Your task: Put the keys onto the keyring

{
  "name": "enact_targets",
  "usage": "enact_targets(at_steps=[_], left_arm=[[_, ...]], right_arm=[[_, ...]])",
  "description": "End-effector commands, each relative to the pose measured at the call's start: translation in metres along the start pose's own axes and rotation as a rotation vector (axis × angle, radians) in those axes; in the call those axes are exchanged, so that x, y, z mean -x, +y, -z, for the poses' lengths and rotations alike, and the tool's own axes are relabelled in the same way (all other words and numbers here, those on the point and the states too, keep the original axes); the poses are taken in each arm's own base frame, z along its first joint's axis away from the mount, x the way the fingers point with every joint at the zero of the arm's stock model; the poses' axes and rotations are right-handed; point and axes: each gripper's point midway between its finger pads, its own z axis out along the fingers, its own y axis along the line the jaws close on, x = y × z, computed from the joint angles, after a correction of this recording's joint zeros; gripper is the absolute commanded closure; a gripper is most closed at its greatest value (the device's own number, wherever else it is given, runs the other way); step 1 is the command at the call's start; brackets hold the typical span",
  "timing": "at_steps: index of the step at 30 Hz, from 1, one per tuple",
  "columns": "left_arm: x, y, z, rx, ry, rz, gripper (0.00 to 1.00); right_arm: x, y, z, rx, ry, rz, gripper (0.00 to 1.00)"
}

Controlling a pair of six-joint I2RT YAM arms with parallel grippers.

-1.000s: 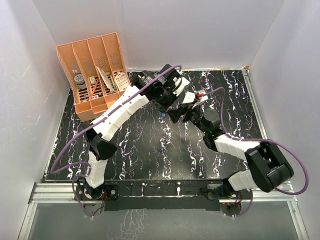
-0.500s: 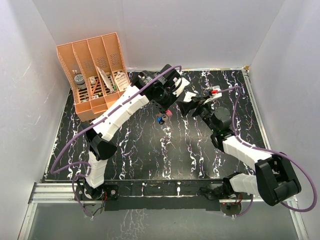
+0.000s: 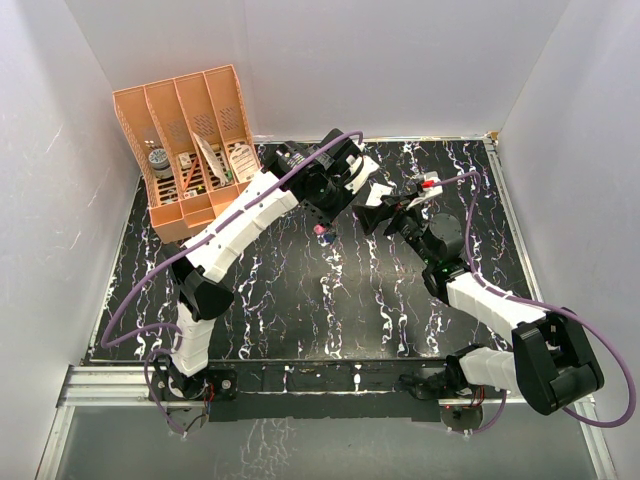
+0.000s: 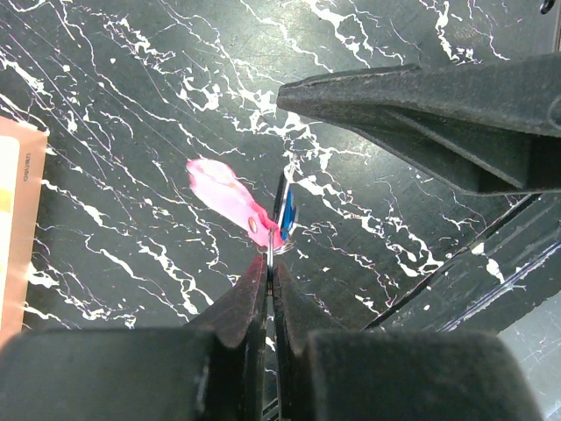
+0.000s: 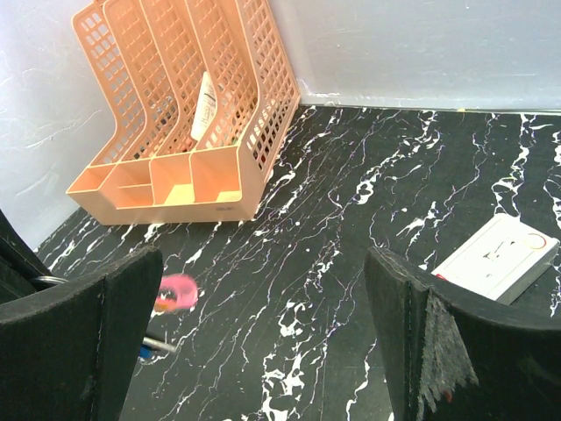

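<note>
Orange rack [image 5: 188,114]: upper left of the right wrist view, well apart from the work. Not needed.
Left gripper [image 4: 269,260]: jaws together, clamped on the thin ring of the keyring [image 4: 224,196]. It holds the ring at centre frame of the left wrist view, above the table [image 4: 105,79].
Keyring pos.: pink fob hangs to the upper left of the pinch. In the right wrist view it shows at lower left, beside the left finger.
Blue key [image 4: 287,213]: just right of the pinch, touching or very near the ring. Whether it is already threaded, I cannot tell.
Dark key: visible edge-on beside the blue key.
Right gripper [image 5: 260,263]: jaws wide apart, nothing between them. Faces the keyring from the right.
White box [image 5: 496,256]: lies flat, right side of the right wrist view. Leave it.
Step (my judgement): ring is presented, right arm is free for the next key.
How to do well: keep the left pinch firm and steady. Bring the right fingers in slowly, approx. level with the ring, and grip a key by its head, not the blade.
Risk: a push on the fob can twist the ring out of the pinch.
</note>
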Motion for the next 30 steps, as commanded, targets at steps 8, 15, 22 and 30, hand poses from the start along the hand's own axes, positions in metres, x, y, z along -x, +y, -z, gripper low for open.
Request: enact_targets(at_steps=[8,15,22,30], left_arm=[[0.000,0.000,0.021,0.005,-0.029,-0.008,1.00],[0.024,0.063,0.031,0.152,-0.286,0.124,1.00],[0.039,0.099,0.066,-0.150,-0.661,0.331,1.00],[0.051,0.053,0.087,-0.527,-0.802,0.229,1.00]], right_arm=[[0.022,-0.001,0.001,-0.023,-0.056,0.013,0.02],[0.033,-0.022,0.009,-0.165,-0.037,-0.011,0.02],[0.053,-0.024,0.023,-0.204,-0.064,0.016,0.02],[0.059,-0.025,0.030,-0.209,-0.070,0.021,0.02]])
